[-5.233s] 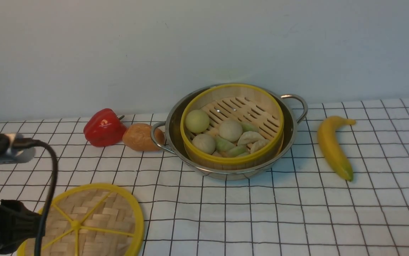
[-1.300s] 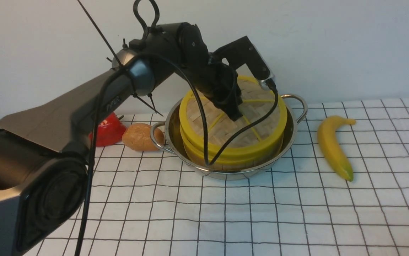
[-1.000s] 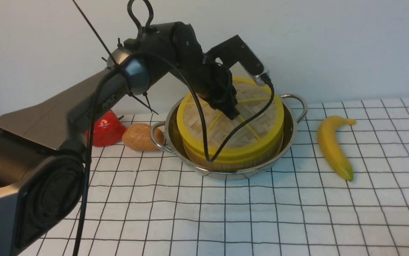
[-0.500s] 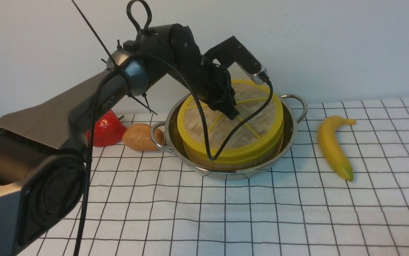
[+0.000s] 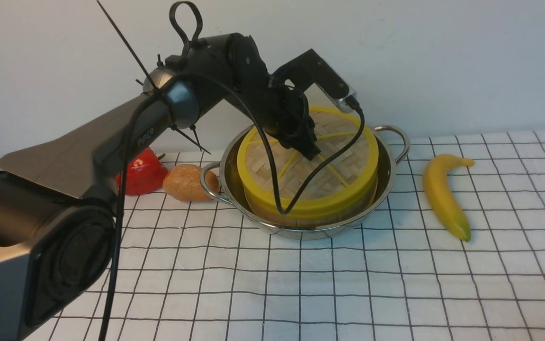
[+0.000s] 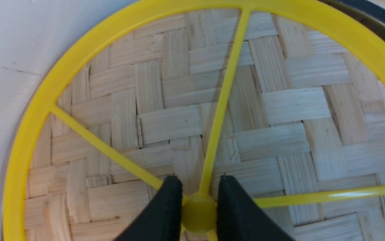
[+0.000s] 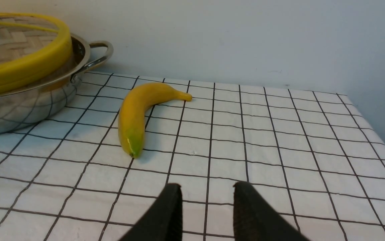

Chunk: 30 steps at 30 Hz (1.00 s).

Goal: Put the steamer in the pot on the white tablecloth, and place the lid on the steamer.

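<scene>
Jaws of the left gripper [image 6: 199,204] pinch the hub of the lid [image 5: 300,175], lying flat atop the steamer [image 5: 310,215].

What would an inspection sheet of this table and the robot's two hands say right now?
Surface: white tablecloth, black grid, flat.
Job's things: lid sits on steamer inside pot.
Clutter: banana right of pot; red pepper and bread roll left of it.
Hands: left hand fingers flank the lid's yellow hub; right hand open, empty, above cloth.
Cables: black cable drapes over the lid.
Surroundings: plain pale wall.
</scene>
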Each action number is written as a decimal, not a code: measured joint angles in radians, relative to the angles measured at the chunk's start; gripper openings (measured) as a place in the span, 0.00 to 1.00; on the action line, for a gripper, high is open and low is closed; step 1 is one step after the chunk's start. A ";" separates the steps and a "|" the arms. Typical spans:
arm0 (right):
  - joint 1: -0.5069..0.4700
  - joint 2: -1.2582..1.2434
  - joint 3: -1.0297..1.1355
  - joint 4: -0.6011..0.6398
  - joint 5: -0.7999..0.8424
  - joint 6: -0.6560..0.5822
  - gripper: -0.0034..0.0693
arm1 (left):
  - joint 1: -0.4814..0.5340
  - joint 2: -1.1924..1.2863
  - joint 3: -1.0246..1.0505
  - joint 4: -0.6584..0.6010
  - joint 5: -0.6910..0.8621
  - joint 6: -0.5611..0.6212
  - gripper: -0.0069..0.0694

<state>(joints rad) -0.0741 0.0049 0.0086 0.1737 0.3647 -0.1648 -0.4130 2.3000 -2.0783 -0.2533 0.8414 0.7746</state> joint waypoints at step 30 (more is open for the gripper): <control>0.000 0.000 0.000 0.000 -0.011 0.000 0.38 | 0.032 -0.537 0.000 0.051 0.049 -0.387 0.72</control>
<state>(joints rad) -0.0741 0.0049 0.0086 0.1737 0.3542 -0.1648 -0.3810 1.7630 -2.0783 -0.2023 0.8903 0.3878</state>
